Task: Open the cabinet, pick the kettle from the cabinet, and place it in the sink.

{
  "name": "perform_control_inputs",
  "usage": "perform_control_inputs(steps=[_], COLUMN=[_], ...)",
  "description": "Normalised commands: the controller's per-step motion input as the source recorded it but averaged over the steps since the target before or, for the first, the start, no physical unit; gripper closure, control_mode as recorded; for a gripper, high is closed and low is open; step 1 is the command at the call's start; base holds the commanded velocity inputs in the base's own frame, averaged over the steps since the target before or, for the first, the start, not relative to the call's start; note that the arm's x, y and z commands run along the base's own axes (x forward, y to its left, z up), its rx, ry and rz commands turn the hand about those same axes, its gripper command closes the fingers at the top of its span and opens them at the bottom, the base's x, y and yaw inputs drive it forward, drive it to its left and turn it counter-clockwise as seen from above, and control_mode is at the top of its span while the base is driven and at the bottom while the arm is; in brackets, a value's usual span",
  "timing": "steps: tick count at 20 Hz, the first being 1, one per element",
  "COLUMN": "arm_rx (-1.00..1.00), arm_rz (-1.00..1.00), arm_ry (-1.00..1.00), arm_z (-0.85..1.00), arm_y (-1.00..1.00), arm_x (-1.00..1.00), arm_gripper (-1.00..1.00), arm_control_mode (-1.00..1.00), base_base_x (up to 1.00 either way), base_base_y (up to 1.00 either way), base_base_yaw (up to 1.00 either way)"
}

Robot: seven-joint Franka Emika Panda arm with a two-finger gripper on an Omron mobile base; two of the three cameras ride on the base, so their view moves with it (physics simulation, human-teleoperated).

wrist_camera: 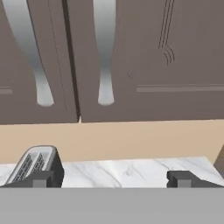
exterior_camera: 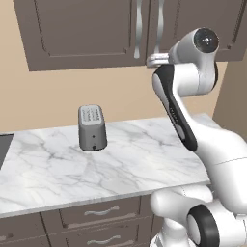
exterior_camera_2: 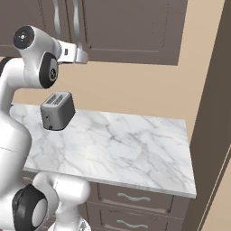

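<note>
White marble, veined in grey, forms the surface (exterior_camera: 120,159) under a tan wall, and a grey toaster (exterior_camera: 91,128) with a ribbed top stands on it alone, well apart from everything else. Above hangs the cabinet (wrist_camera: 144,57), grey-brown with two recessed-panel doors, both closed, its seam running between two long curved silver handles (wrist_camera: 104,52) that taper and swell like spoon ends. Raised near the lower edge of the doors, the tool (wrist_camera: 111,180) looks straight at those handles with its dark fingertips (wrist_camera: 183,179) spread fully apart and nothing between them. Since the doors are closed, the kettle cannot be seen; by the task's wording it sits inside the cabinet. At the far left edge of the left base view a dark strip may be the sink's rim, though too little shows to be sure. The doors look stiff and hinged at the outer sides, so the pull should probably follow an arc; the handle seems smooth, rigid metal (likely slippery), best gripped across its narrow middle rather than its flared tip.
</note>
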Motion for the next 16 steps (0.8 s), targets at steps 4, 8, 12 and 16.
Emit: perform_control_inputs(steps=[4,8,12,16], arm_rx=[0.04,0.07,0.01,0.00], arm_rz=[-0.01,0.00,0.00,0.00], arm_ry=[0.00,-0.10,-0.07,-0.06], arm_z=[0.33,0.31,0.26,0.23], arm_y=[-0.05,-0.05,0.00,0.00], arm_x=[0.09,0.11,0.20,0.24], arm_gripper=[-1.00,-1.00,-1.00,-1.00], arm_control_mode=[-1.00,-1.00,-1.00,-1.00], base_base_x=[0.00,0.00,0.00,0.00], base_base_y=[0.00,0.00,0.00,0.00], base_base_yaw=[0.00,0.00,0.00,0.00])
